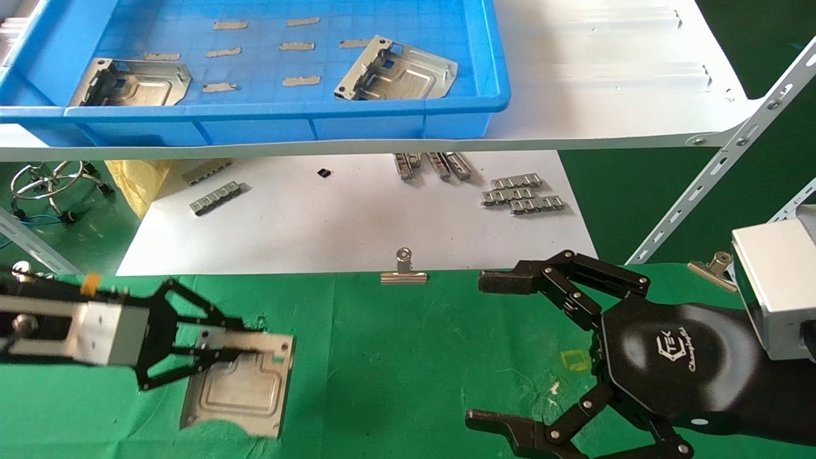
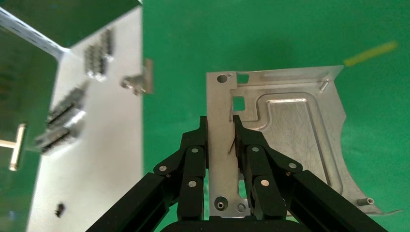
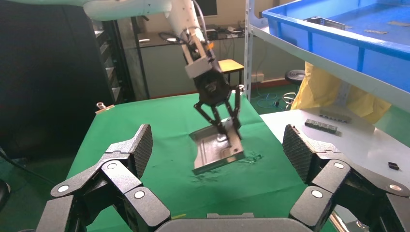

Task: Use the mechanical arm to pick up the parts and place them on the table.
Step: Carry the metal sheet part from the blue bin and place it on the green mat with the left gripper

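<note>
Left gripper [image 2: 221, 140] of mine is pinched onto the flange edge of one part [image 2: 285, 140], since that raised lip looks like the only bit thin enough to grab. That plate hangs tilted off my fingertips, low over the green table [image 1: 395, 357]. Beyond it, two more parts [image 1: 396, 71] wait in the blue bin [image 1: 408, 118]. Right gripper [image 1: 503, 347] sits off to the side, fingers spread, holding nothing.
</note>
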{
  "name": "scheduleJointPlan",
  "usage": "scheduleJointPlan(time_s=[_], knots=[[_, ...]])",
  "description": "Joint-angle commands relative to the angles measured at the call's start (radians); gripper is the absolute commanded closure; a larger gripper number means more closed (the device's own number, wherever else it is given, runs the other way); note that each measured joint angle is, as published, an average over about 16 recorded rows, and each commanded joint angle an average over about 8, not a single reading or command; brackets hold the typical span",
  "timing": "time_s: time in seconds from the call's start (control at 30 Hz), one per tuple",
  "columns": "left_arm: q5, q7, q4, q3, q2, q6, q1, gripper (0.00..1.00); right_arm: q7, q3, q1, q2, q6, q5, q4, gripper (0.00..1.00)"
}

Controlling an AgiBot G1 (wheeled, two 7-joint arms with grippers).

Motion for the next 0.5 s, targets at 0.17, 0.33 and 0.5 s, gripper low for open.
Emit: scheduleJointPlan(time_s=[0.17,0.33,0.5], knots=[[0.023,0.087,0.086,0.032,0.016,-0.022,0.021,1.0,0.0,0.0,0.0,0.0,0.0,0.0,0.0,0.0],[0.033,0.114,0.158,0.036,0.035,-0.049,0.022,0.63,0.0,0.0,0.0,0.0,0.0,0.0,0.0,0.0],[0.035,0.125,0.222,0.035,0.065,-0.087,0.025,0.05,0.0,-0.001,0.0,0.0,0.0,0.0,0.0,0.0]])
